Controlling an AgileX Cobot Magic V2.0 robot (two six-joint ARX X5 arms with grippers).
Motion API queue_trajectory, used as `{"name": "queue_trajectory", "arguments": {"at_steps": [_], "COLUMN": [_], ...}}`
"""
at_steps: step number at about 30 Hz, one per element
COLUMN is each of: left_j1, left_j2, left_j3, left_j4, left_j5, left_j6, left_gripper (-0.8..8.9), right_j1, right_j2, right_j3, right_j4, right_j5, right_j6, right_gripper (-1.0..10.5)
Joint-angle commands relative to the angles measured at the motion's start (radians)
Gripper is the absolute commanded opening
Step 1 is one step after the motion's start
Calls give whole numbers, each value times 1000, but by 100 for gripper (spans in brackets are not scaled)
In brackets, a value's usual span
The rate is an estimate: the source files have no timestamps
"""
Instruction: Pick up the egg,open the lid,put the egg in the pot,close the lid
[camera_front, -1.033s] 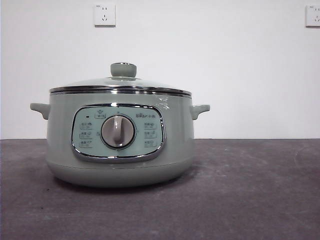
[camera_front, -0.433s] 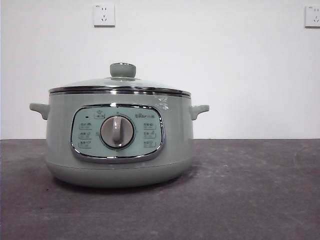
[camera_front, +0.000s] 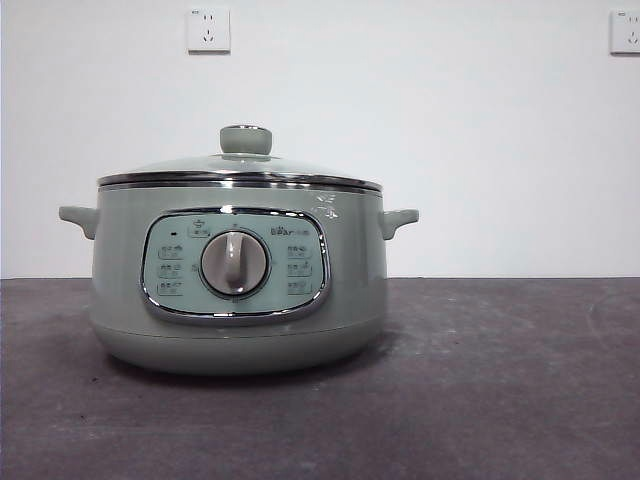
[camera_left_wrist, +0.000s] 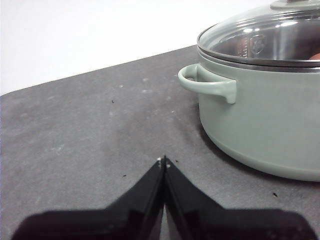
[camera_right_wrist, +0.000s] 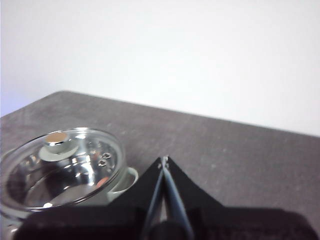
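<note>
The pot (camera_front: 238, 290) sits on a dark grey table (camera_front: 500, 400), white wall (camera_front: 450, 130) behind.

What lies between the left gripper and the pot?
Only bare grey table. In the left wrist view nothing stands between the left gripper, jaws shut, and the pot, whose lid is on.

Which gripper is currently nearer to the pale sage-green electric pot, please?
Hard to say from these views. The left gripper sits low over the table beside the pale sage-green electric pot's side handle; the right gripper is higher, beside its glass lid.
</note>
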Motion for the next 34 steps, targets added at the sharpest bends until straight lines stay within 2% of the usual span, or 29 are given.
{"name": "queue_trajectory", "arguments": {"at_steps": [1, 7, 11, 14, 20, 26, 30, 34], "left_j1": [3, 3, 3, 3, 3, 3, 3, 3], "left_j2": [-3, -3, -3, -3, -3, -3, -3, -3], "left_j3": [-15, -15, -15, -15, -15, -15, -15, -15], "left_j4": [3, 4, 4, 3, 4, 4, 4, 4], "left_j5": [-1, -1, -1, -1, -1, -1, -1, -1], "left_j6": [-6, -6, -6, -6, -6, -6, -6, -6], "left_gripper": [-3, -3, -3, -3, -3, -3, -3, -3], "right_j1": [-2, -2, -2, -2, -2, -2, -1, -1], "right_j2": [-88, -240, -319, -367, -423, -423, -423, -423], "right_j3": [-208, -524, -671, -741, -820, -827, -826, -826], "right_j4": [148, 350, 392, 393, 384, 326, 330, 330], "right_j5": [0, 16, 85, 86, 86, 82, 82, 82], "right_j6": [24, 96, 147, 152, 169, 169, 258, 258], "right_gripper": [1, 1, 1, 1, 1, 1, 1, 1]}}
